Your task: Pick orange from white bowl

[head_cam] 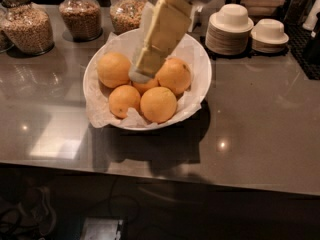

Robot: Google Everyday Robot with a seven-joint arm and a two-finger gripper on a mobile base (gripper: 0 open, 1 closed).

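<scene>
Tool (pixel 141 75) high over one white bowl (pixel 200 56) — five oranges (pixel 158 104)

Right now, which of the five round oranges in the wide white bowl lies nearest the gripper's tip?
The small middle orange, partly hidden under the cream gripper above the white bowl; the other four sit around it.

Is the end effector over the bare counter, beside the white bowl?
No, the end effector is over the white bowl, well above the oranges.
</scene>
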